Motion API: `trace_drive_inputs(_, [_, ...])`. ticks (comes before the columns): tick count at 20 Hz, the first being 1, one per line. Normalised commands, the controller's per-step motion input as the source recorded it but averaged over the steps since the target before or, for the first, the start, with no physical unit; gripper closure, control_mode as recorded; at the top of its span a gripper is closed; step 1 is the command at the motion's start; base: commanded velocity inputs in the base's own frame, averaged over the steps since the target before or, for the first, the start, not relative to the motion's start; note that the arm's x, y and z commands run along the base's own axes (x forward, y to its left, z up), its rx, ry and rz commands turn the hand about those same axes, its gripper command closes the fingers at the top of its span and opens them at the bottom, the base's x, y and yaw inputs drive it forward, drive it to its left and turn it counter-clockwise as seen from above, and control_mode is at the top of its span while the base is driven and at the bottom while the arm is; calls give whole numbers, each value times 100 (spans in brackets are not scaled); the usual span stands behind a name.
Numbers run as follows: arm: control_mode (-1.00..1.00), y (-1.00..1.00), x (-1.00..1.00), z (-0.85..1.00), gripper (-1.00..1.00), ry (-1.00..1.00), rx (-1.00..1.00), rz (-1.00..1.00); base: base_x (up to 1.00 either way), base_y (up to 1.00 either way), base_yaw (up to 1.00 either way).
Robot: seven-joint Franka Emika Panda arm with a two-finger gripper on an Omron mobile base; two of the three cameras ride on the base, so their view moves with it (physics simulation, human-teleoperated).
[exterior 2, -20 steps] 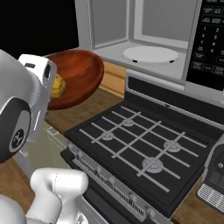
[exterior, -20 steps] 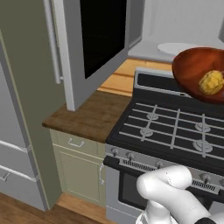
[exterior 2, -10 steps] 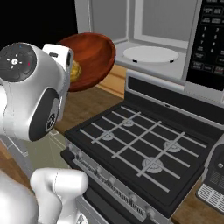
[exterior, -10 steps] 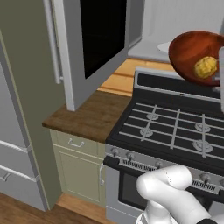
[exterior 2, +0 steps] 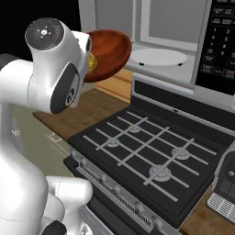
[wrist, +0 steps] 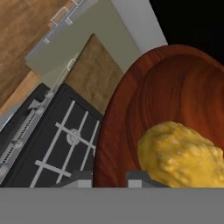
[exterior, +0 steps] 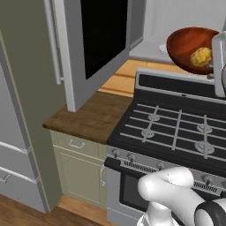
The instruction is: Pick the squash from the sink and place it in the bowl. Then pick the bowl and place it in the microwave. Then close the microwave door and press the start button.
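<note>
The reddish-brown bowl (exterior: pixel 187 46) hangs tilted in the air above the back of the stove, in front of the open microwave (exterior 2: pixel 151 27). The lumpy yellow squash (exterior: pixel 201 56) lies inside it. My gripper (wrist: pixel 109 179) is shut on the bowl's (wrist: pixel 131 113) rim, one fingertip on each side of the wall, with the squash (wrist: pixel 179 153) just beyond. From the right base view my arm hides much of the bowl (exterior 2: pixel 112 50). The microwave door (exterior: pixel 99 39) stands swung open to the left. The white turntable (exterior 2: pixel 158 57) is bare. The sink is out of view.
A black gas stove (exterior: pixel 176 128) with grey grates lies below the bowl. A wooden counter (exterior: pixel 88 117) sits left of it, under the open door. The microwave's dark button panel (exterior 2: pixel 220 46) is at the right. A grey fridge (exterior: pixel 17 132) fills the far left.
The bowl with the squash has risen and moved closer to the microwave opening, and my arm has swung up with it. The door has not moved.
</note>
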Motion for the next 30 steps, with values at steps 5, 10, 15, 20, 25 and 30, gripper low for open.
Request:
trace_drive_inputs(5, [-100, -31, 73, 0, 100, 0, 0, -2, 0, 0, 0])
trace_drive_inputs(10, [-100, -31, 71, 0, 100, 0, 0, -4, 0, 0, 0])
trace_drive_inputs(15, [-100, -36, 61, 0, 100, 0, 0, -3, 0, 0, 0])
trace_drive_inputs(20, [-100, -42, 56, 0, 100, 0, 0, 0, 0, 0, 0])
trace_drive_inputs(25, [-100, -28, 57, 0, 100, 0, 0, 0, 0, 0, 0])
trace_drive_inputs(30, [-100, -27, 57, 0, 100, 0, 0, 0, 0, 0, 0])
